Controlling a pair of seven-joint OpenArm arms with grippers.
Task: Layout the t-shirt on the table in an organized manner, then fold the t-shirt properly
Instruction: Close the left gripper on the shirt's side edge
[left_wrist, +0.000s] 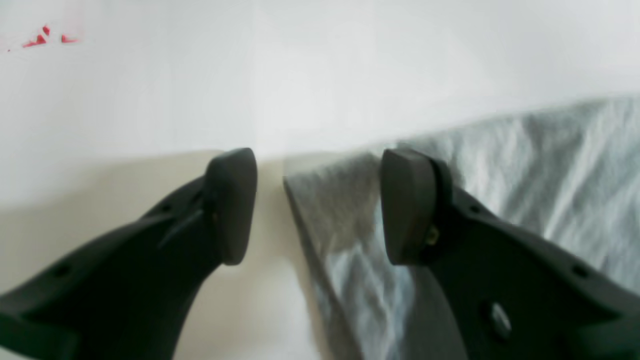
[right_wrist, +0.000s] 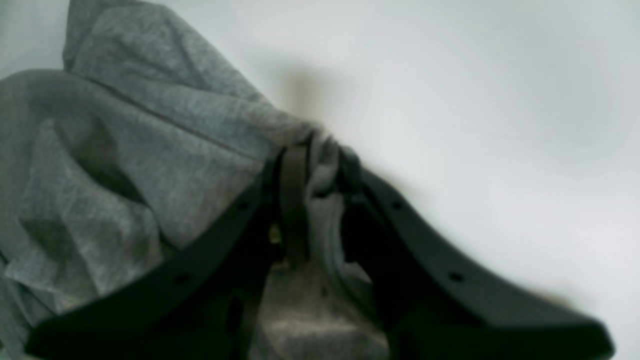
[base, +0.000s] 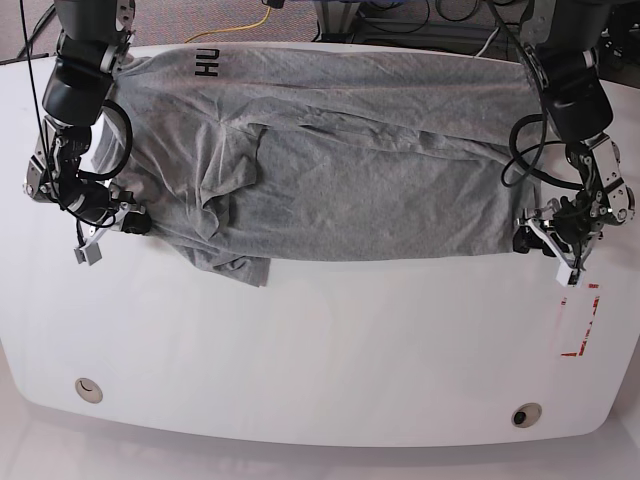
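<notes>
The heather-grey t-shirt (base: 350, 170) lies spread and wrinkled across the far half of the white table (base: 320, 350), black lettering (base: 207, 62) at its far left. My right gripper (base: 138, 222), at the shirt's left edge, is shut on a bunched fold of the t-shirt (right_wrist: 150, 150); the cloth is pinched between the pads of the right gripper (right_wrist: 320, 170). My left gripper (base: 522, 240) sits at the shirt's near right corner. In the left wrist view the left gripper (left_wrist: 320, 205) is open, and the corner of the t-shirt (left_wrist: 550, 165) lies partly in the gap and under one finger (left_wrist: 407, 205).
A red rectangular outline (base: 580, 322) is marked near the table's right edge, just in front of the left gripper, and shows as red flecks (left_wrist: 45, 37). Two round holes (base: 90, 389) (base: 524, 413) sit near the front edge. Cables lie behind the table.
</notes>
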